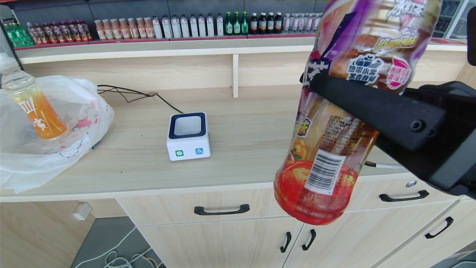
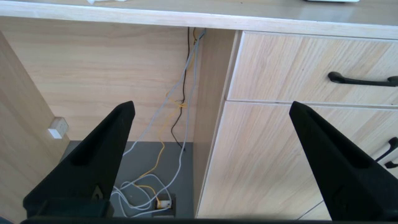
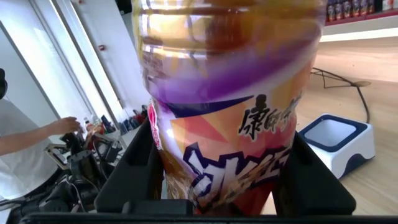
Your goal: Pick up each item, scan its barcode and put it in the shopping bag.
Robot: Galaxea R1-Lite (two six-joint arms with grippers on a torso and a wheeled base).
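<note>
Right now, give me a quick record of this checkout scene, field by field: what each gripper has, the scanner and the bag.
right gripper: shut on the drink bottle, held up in the air, right of the scanner in the head view
barcode: near the bottle's lower end, facing the head camera
left gripper: open, empty, low in front of the cabinet
scanner: white box on the counter, window facing up
shopping bag: on the counter's left end, an orange bottle in it

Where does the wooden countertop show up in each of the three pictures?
Head view: countertop across the middle, under the white scanner.
Left wrist view: countertop front edge, above the drawers.
Right wrist view: countertop beyond the held bottle, under the scanner.
Shared landmark: the scanner, head and right wrist views.
</note>
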